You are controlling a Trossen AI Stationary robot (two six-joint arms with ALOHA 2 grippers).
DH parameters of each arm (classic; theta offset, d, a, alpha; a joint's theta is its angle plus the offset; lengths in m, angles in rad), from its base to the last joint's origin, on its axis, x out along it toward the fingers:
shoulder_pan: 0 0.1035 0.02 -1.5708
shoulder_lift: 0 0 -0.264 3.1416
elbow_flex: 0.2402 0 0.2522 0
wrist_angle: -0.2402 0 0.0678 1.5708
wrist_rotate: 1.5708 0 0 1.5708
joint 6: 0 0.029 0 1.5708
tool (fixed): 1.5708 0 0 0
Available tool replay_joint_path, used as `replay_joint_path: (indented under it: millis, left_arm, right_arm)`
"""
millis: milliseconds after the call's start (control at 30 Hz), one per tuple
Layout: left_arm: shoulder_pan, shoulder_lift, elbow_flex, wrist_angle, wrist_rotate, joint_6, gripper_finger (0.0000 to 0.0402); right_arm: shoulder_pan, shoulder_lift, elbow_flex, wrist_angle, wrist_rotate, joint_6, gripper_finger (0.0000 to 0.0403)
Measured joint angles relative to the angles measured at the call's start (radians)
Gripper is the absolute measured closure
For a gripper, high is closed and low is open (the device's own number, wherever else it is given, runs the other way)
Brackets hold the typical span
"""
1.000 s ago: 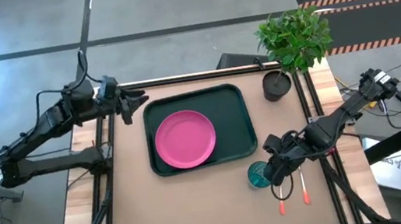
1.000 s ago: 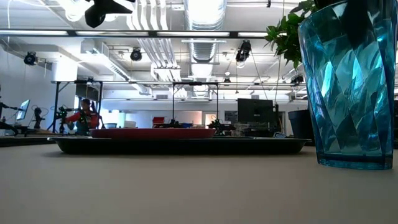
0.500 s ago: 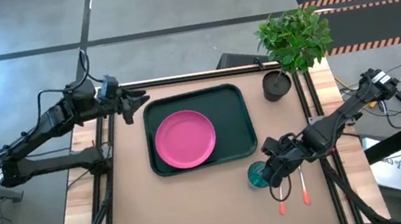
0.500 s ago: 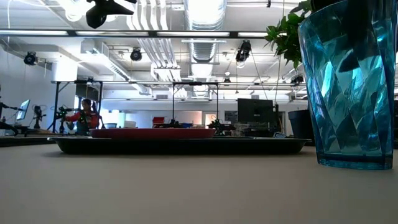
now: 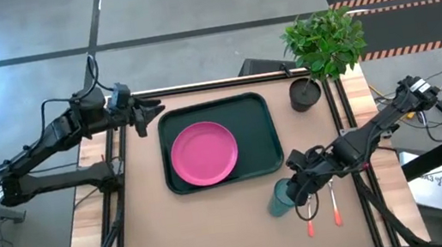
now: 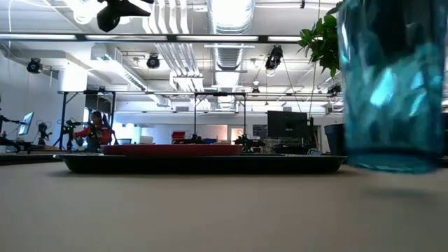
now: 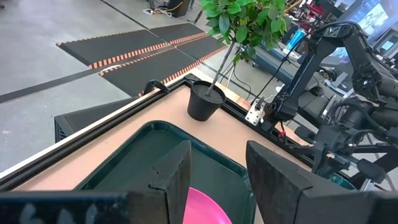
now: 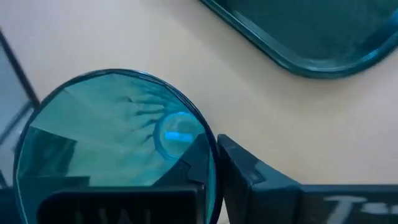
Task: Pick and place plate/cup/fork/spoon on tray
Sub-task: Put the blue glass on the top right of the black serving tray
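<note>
At the left rear corner of the tabletop (image 5: pixel 218 228) the left gripper (image 5: pixel 153 113) hangs idle just beside the tray, its jaws spread with nothing between them. The large dark green rectangular plastic tray (image 5: pixel 260 126), with rounded corners and a raised rim, lies in the middle of the tabletop, and the round flat pink plastic plate (image 5: pixel 203 153) rests inside it toward its left half. Just in front of the tray's near right corner, the small teal translucent ribbed plastic cup (image 5: pixel 280 198) leans tilted, its base clear of the surface in the low view. The right gripper (image 5: pixel 297 189) has its jaws pinching the cup's rim, one finger (image 8: pixel 205 163) inside the wall and one outside. Just right of the cup, the fork and the spoon lie side by side on the tabletop, both with orange-red plastic handles (image 5: pixel 336 212); which is which cannot be told. At the far right rear stands a dark round pot (image 5: pixel 304 93) holding a leafy green plant (image 5: pixel 324 40).
</note>
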Motion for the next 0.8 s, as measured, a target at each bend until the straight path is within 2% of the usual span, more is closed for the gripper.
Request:
replay_joint_path:
  millis: [200, 400, 600, 800]
  left_arm:
    - [0.000, 0.000, -0.002, 0.000, 0.000, 0.000, 0.0265]
    - [0.000, 0.000, -0.008, 0.000, 0.000, 0.000, 0.0265]
    - [0.000, -0.001, -0.013, -0.002, 0.000, 0.000, 0.0265]
    - [0.000, -0.002, -0.013, -0.002, 0.000, 0.000, 0.0265]
  right_arm:
    - [0.000, 0.000, 0.068, -0.004, 0.071, -0.018, 0.0393]
    - [-0.049, 0.000, 0.243, -0.008, 0.144, -0.204, 0.0393]
    - [-0.187, 0.000, 0.443, -0.119, 0.146, -0.455, 0.0394]
    - [-0.407, 0.017, 0.555, -0.374, 0.130, -0.529, 0.0394]
